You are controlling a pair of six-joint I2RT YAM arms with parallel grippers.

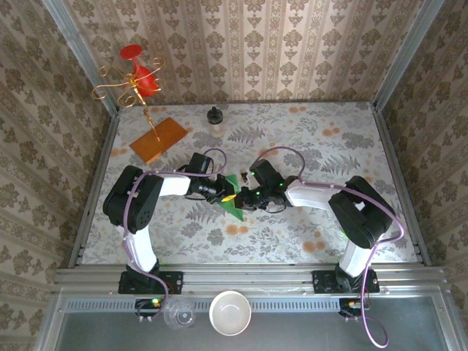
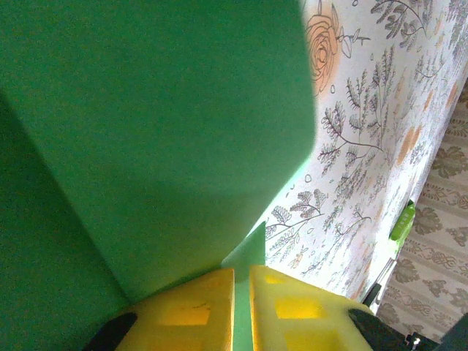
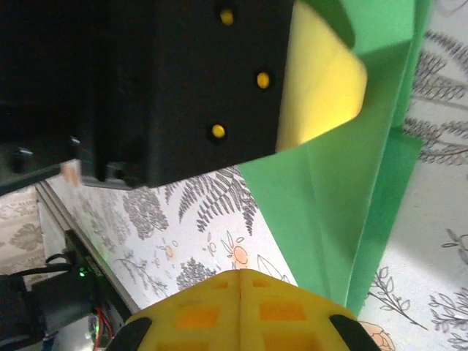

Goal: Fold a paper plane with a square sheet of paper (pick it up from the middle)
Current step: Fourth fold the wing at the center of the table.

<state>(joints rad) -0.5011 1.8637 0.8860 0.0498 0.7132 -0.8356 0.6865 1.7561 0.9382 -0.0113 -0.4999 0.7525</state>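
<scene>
Creasing is the step we judge to be in hand. The square sheet of paper [image 1: 234, 208], already folded into layers, sits at the middle of the worktop [image 1: 314, 146] between the two arms. Our left pincer [image 2: 241, 276] reaches in from nine o'clock and is pinching a fold of the sheet, with a thin green edge showing between its yellow pads. Our right pincer [image 3: 240, 278] reaches in from three o'clock with its pads pressed together. We see no paper between them, and in the right wrist view the layered sheet lies just beyond it toward one o'clock. To do this well, we think the left grip should hold firm so the layers do not slip. The right should run along the fold line, not across it. We would watch that the edges line up, since a skewed crease would throw the later folds off.
</scene>
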